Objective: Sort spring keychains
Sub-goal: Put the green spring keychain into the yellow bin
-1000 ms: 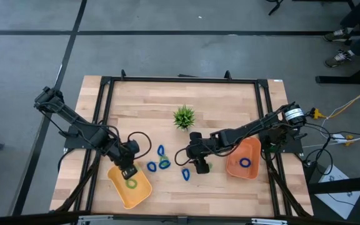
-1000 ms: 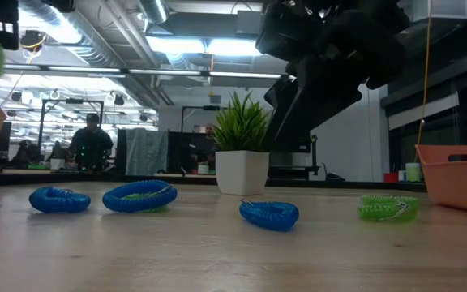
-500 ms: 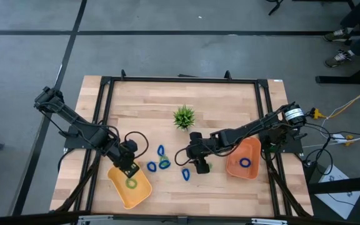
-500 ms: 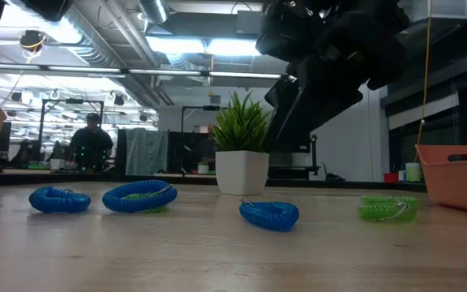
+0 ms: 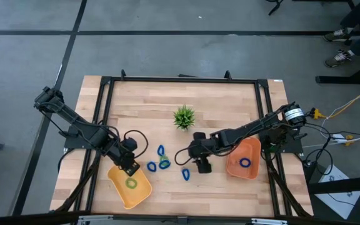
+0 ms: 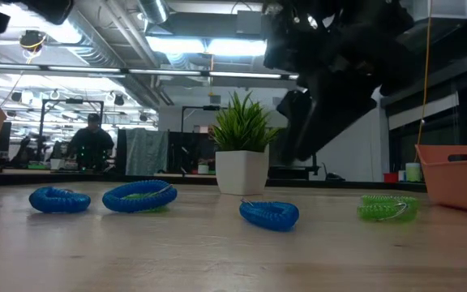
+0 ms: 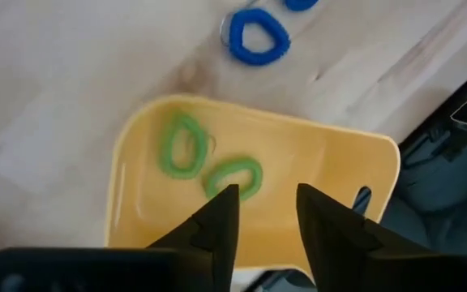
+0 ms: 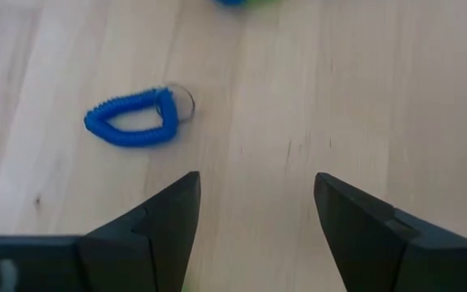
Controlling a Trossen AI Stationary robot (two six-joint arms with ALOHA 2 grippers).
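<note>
At the table's near edge, yellow tray: the yellow tray now holds a light green keychain, which a second ago hung above it in the left gripper; the left wrist view shows two green keychains lying inside.
Left gripper: the left gripper hangs over the tray's upper rim with its fingers newly parted and nothing between them, so I judge the drop is made.
What that means: one more green ring looks sorted; the left arm is free for another.
Loose on the wood: a blue keychain lies just beside the tray, a blue ring over a green one next to it, another blue just above, and a fourth blue keychain lies nearer the right arm.
Right gripper: the right gripper hovers mid-table, jaws spread wide and empty; it has shifted slightly.
Green by the right gripper: a green keychain rests on the wood in the low view; from above the gripper now covers it.
Orange tray: the orange tray at the right holds one blue keychain.
Plant: the potted plant stands behind the rings, apart from them.
Views compared: only the left wrist view shows both green rings in the tray; the right wrist view shows a blue ring ahead of its fingers; only the low view shows a person far behind.
</note>
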